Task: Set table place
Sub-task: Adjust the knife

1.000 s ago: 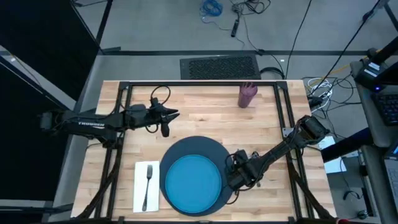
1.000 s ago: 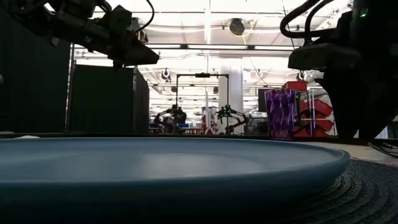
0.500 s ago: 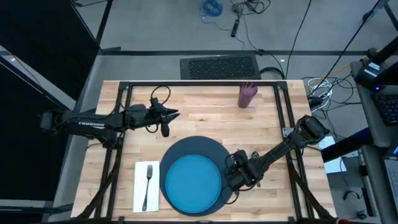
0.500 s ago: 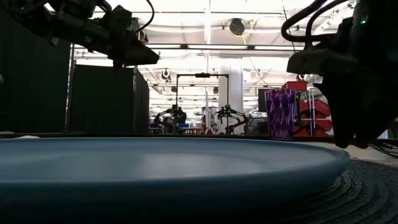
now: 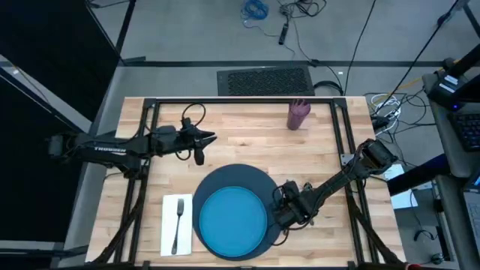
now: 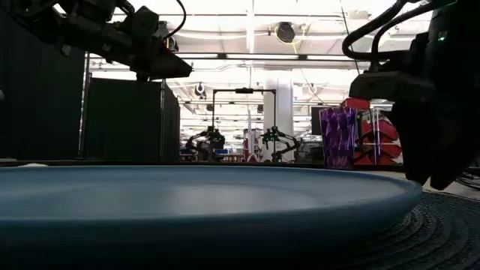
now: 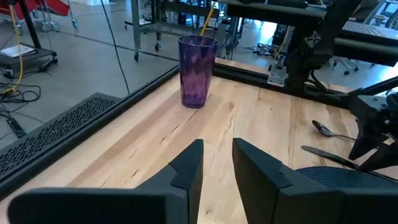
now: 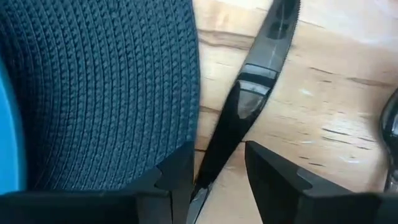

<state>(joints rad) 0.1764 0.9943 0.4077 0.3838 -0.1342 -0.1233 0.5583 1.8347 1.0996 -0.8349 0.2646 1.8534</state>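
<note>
The right gripper (image 8: 214,177) sits just right of the charger (image 5: 259,180), fingers apart around the knife (image 8: 249,106), seemingly not clamped. The plate (image 5: 231,222) lies on the charger. The left gripper (image 7: 216,168) hovers open beyond it.

A robotics laboratory or workshop is indicated; beyond the plank table (image 5: 247,142), a large hall lit by ceiling strips (image 6: 251,34) is seen, where further arm rigs (image 6: 240,139) on black frames stand; cables (image 5: 255,9) are strewn over the grey floor, and red bins (image 6: 379,139) are racked.
</note>
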